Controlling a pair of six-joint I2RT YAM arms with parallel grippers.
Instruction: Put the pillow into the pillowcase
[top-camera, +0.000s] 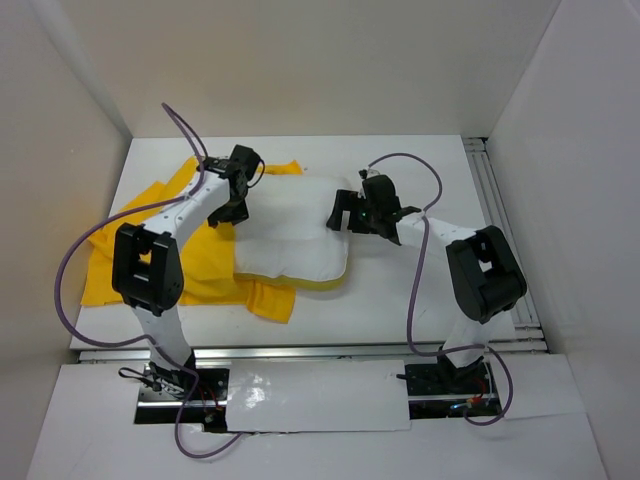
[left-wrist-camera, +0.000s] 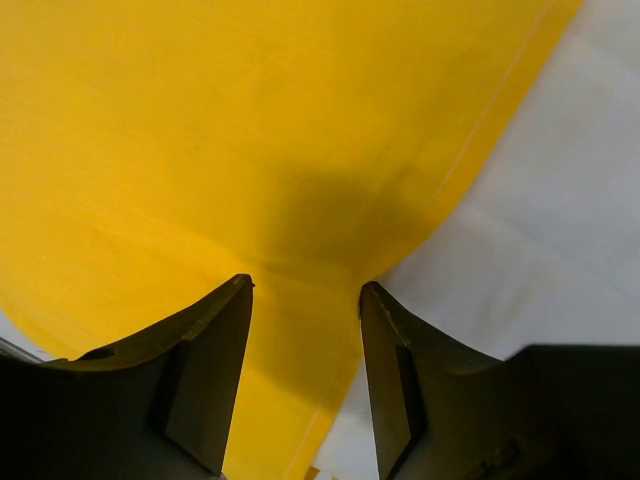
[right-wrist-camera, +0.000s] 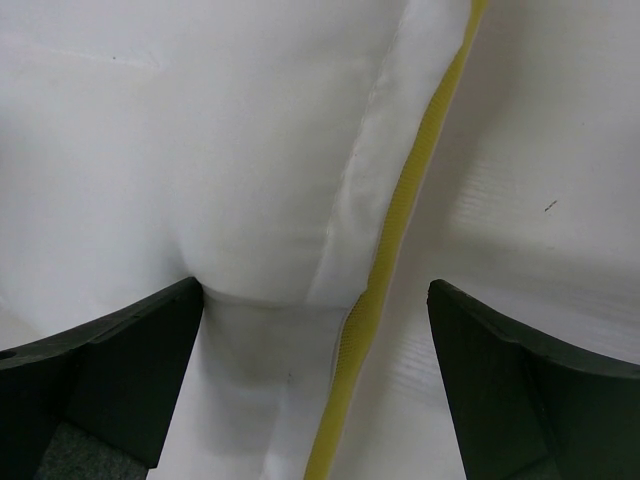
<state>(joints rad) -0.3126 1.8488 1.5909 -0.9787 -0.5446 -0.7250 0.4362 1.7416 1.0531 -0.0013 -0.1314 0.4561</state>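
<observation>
The white pillow (top-camera: 295, 228) lies mid-table, its yellow strip (top-camera: 325, 283) along the near edge. It partly overlaps the yellow pillowcase (top-camera: 130, 245), which is spread flat to the left. My left gripper (top-camera: 230, 208) is at the pillow's left edge, over the pillowcase. In the left wrist view it (left-wrist-camera: 305, 285) is open, with the pillowcase (left-wrist-camera: 200, 130) and its hem running between the fingers. My right gripper (top-camera: 342, 214) is at the pillow's right edge. In the right wrist view it (right-wrist-camera: 315, 290) is wide open, straddling the pillow (right-wrist-camera: 200, 130) and its yellow strip (right-wrist-camera: 400, 220).
The white table (top-camera: 420, 290) is walled in by white panels at the back and on both sides. Metal rails (top-camera: 500, 200) run along the right and near edges. Purple cables (top-camera: 75, 260) loop off both arms.
</observation>
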